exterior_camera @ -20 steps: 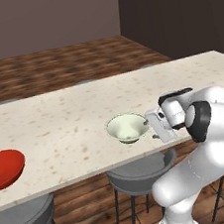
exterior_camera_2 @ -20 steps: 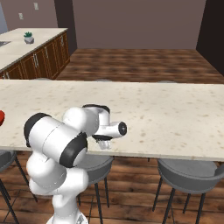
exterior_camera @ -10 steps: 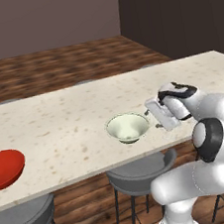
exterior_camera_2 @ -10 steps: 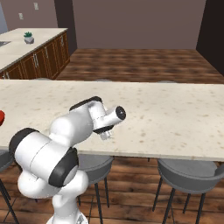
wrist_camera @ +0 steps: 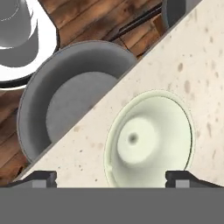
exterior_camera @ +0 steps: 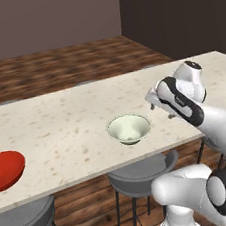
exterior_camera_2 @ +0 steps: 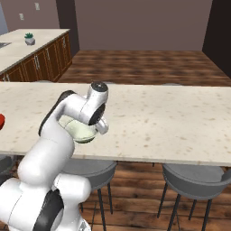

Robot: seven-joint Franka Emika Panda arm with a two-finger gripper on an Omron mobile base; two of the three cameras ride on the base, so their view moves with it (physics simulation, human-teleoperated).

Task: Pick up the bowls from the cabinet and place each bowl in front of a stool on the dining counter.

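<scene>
Stools, plank floor and a far kitchen run around the work area.

Three grey round-seated stools on thin dark legs stand along the lower part of the frames: one stool (exterior_camera: 143,172) at lower centre of the left base view, another stool (exterior_camera: 24,225) at its lower left corner, and a third stool (exterior_camera_2: 196,179) at lower right of the right base view. A brown wooden plank floor (exterior_camera_2: 144,67) fills the middle distance, backed by a dull mauve wall (exterior_camera: 47,18). At the upper left of the right base view, wooden drawer units (exterior_camera_2: 43,61) carry a pale stone top with a small potted plant (exterior_camera_2: 30,39).
</scene>
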